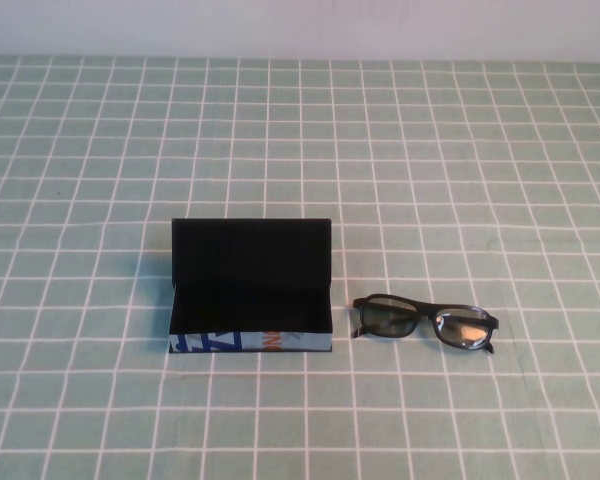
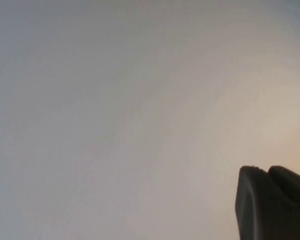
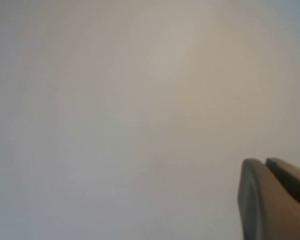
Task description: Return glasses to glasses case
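The glasses case stands open on the checked cloth left of centre, its black lid upright at the back and its light blue printed front facing me. The black-framed glasses lie on the cloth just right of the case, apart from it, lenses facing me. Neither arm shows in the high view. My left gripper shows in the left wrist view with fingertips together, holding nothing, against a blank pale surface. My right gripper shows the same way in the right wrist view, fingertips together and empty.
A green cloth with a white grid covers the table up to a pale wall at the back. Nothing else lies on it.
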You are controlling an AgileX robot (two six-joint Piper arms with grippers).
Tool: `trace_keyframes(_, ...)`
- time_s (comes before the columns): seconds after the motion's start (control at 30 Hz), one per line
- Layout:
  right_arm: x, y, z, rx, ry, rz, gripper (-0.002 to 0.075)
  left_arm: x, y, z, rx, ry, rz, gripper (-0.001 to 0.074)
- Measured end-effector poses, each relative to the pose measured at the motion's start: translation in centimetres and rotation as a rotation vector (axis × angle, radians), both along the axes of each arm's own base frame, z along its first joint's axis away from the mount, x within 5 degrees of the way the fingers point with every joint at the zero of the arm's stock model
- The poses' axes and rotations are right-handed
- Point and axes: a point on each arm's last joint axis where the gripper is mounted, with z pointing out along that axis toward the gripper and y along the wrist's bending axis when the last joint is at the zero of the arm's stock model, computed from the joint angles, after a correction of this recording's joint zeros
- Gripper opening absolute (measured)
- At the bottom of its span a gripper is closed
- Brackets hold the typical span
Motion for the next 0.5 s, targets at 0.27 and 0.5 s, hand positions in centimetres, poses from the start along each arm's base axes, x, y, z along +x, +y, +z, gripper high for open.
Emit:
trace_keyframes(0.27, 10.7, 0.7, -3.8, -0.234, 0.671, -0.016, -0.0011, 8.1, -1.1, -2.6, 0.071, 0.598, 0.022, 0.0002)
trace_keyframes(0.5, 16.9, 1.8, -7.7, -0.191, 0.951, 0.089, -0.0011, 13.2, -2.0, -5.8, 0.103, 0.859, 0.020, 0.0002)
